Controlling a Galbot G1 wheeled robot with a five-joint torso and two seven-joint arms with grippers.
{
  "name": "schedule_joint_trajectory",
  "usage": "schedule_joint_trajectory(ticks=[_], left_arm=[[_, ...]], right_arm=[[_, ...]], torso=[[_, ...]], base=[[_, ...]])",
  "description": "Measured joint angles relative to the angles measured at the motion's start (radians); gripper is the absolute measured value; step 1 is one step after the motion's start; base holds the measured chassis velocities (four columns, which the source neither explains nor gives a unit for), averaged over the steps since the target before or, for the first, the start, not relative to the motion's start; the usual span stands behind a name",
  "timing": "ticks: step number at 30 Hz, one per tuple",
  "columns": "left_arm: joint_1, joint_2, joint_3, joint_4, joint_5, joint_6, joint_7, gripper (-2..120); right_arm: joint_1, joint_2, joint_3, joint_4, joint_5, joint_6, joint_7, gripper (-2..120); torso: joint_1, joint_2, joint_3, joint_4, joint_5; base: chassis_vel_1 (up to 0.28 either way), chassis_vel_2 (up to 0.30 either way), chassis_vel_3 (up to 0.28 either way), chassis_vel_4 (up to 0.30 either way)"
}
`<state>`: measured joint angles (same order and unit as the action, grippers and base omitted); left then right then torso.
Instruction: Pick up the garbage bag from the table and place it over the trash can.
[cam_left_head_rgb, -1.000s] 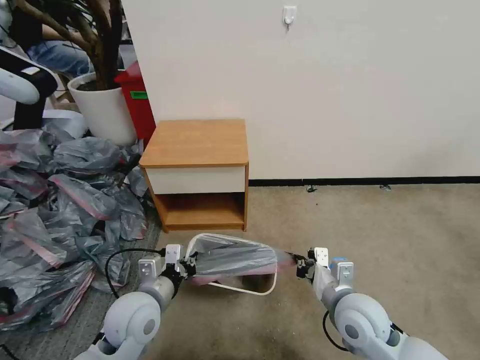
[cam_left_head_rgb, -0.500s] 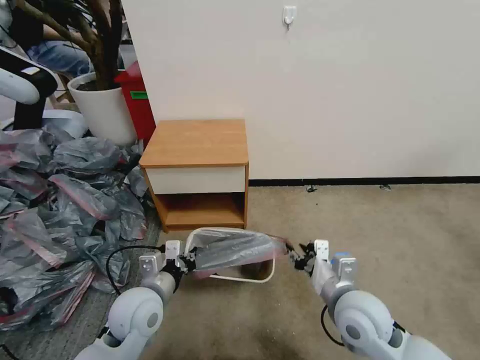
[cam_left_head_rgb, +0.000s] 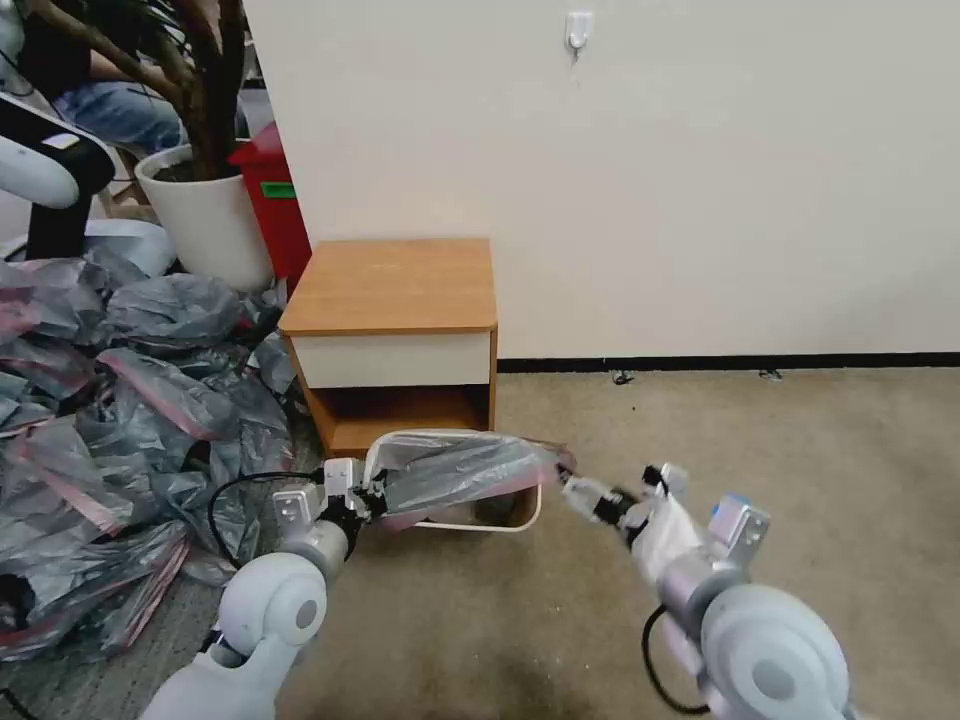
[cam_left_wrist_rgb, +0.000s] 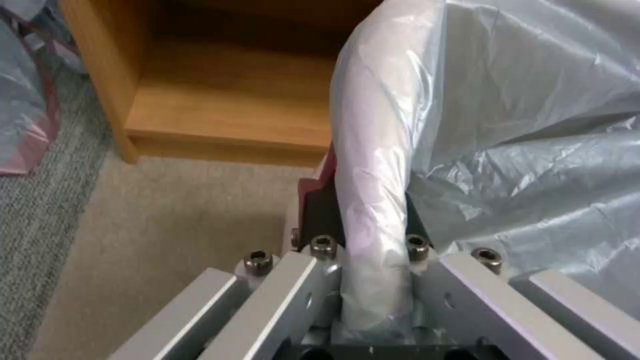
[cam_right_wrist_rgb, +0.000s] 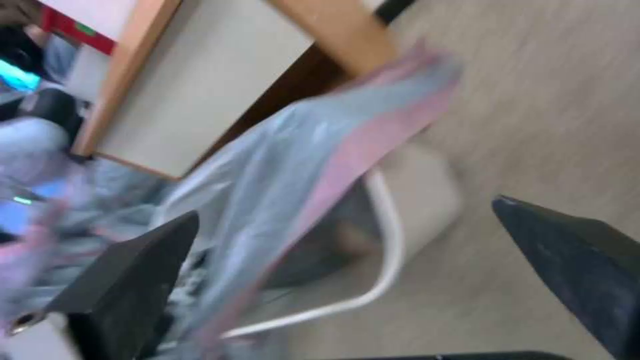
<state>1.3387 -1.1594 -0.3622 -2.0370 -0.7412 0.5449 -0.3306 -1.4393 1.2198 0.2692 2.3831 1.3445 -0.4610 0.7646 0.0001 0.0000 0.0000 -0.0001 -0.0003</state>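
Grey see-through plastic with a pink edge, that's the garbage bag, and from the head view it's stretched across the top of the cream trash can sitting on the carpet right in front of the little wooden counter. The bag's long axis runs side to side between the two arms. Left gripper is at the bin's left end with the bag bunched into it. Right gripper sits just off the bag's pink right corner, apart from it as far as I can see, so the left arm is the one actually on the bag.

Left wrist view: jaws are clamped tight on a rolled-up wad of the bag, with the rest billowing out past it and the counter's lower shelf behind.

Right wrist view: pretty smeared, but the two dark fingers stand wide apart with nothing between them, and the bag drapes over the bin rim ahead. My guess is the right side of the bag mouth isn't hooked over the rim yet.
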Motion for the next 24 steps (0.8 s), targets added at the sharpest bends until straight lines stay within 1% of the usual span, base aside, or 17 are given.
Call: schedule_joint_trajectory(ticks=[1, 2, 3, 5, 6, 10, 14, 17, 18, 20, 21, 24], left_arm=[[-0.001, 0.0, 0.001, 0.0, 0.0, 0.0, 0.0, 3], [-0.001, 0.0, 0.001, 0.0, 0.0, 0.0, 0.0, 3], [-0.002, -0.001, 0.001, 0.0, 0.0, 0.0, 0.0, 3], [-0.002, -0.004, 0.004, 0.0, -0.001, 0.0, 0.0, 3], [-0.002, -0.004, 0.004, 0.0, -0.001, 0.0, 0.0, 3], [-0.003, -0.006, 0.009, 0.0, -0.001, 0.0, 0.0, 3], [-0.007, -0.005, 0.012, 0.0, -0.002, 0.0, 0.0, 3], [-0.008, -0.007, 0.016, 0.0, -0.002, 0.0, 0.0, 3], [-0.008, -0.007, 0.016, 0.0, -0.002, 0.0, 0.0, 3], [-0.006, -0.01, 0.019, 0.0, -0.002, 0.0, 0.0, 3], [-0.006, -0.01, 0.019, 0.0, -0.002, 0.0, 0.0, 3], [0.0, -0.013, 0.021, -0.003, -0.002, 0.0, 0.0, 3]], right_arm=[[0.009, 0.031, -0.001, -0.001, 0.027, -0.006, 0.015, 111], [0.009, 0.031, -0.001, -0.001, 0.027, -0.006, 0.015, 111], [0.021, 0.06, -0.004, -0.009, 0.056, -0.011, 0.032, 112], [0.038, 0.095, -0.017, -0.029, 0.088, -0.018, 0.048, 114], [0.038, 0.095, -0.017, -0.029, 0.088, -0.018, 0.048, 114], [0.073, 0.146, -0.034, -0.09, 0.112, -0.019, 0.057, 113], [0.084, 0.166, -0.038, -0.106, 0.114, -0.019, 0.057, 111], [0.102, 0.186, -0.04, -0.134, 0.11, -0.019, 0.057, 104], [0.102, 0.186, -0.04, -0.134, 0.11, -0.019, 0.057, 104], [0.111, 0.194, -0.037, -0.145, 0.109, -0.016, 0.055, 97], [0.111, 0.194, -0.037, -0.145, 0.109, -0.016, 0.055, 97], [0.121, 0.206, -0.034, -0.162, 0.104, -0.016, 0.051, 86]], torso=[[0.0, 0.0, 0.0, 0.0, 0.0002], [0.0, 0.0, 0.0, 0.0, 0.0002], [0.0, 0.0, 0.0, 0.0001, 0.0002], [0.0, 0.0, 0.0, 0.0002, 0.0001], [0.0, 0.0, 0.0, 0.0002, 0.0001], [0.0, 0.0, 0.0, 0.0002, 0.0002], [0.0, 0.0, 0.0, 0.0002, 0.0001], [0.0, 0.0, 0.0, 0.0002, 0.0002], [0.0, 0.0, 0.0, 0.0002, 0.0002], [0.0, 0.0, 0.0, 0.0001, 0.0002], [0.0, 0.0, 0.0, 0.0001, 0.0002], [0.0, 0.0, 0.0, 0.0001, 0.0002]], base=[[0.0, 0.0, 0.0, 0.0], [0.0, 0.0, 0.0, 0.0], [0.0, 0.0, 0.0, 0.0], [0.0, 0.0, 0.0, 0.0], [0.0, 0.0, 0.0, 0.0], [0.0, 0.0, 0.0, 0.0], [0.0, 0.0, 0.0, 0.0], [0.0, 0.0, 0.0, 0.0], [0.0, 0.0, 0.0, 0.0], [0.0, 0.0, 0.0, 0.0], [0.0, 0.0, 0.0, 0.0], [0.0, 0.0, 0.0, 0.0]])
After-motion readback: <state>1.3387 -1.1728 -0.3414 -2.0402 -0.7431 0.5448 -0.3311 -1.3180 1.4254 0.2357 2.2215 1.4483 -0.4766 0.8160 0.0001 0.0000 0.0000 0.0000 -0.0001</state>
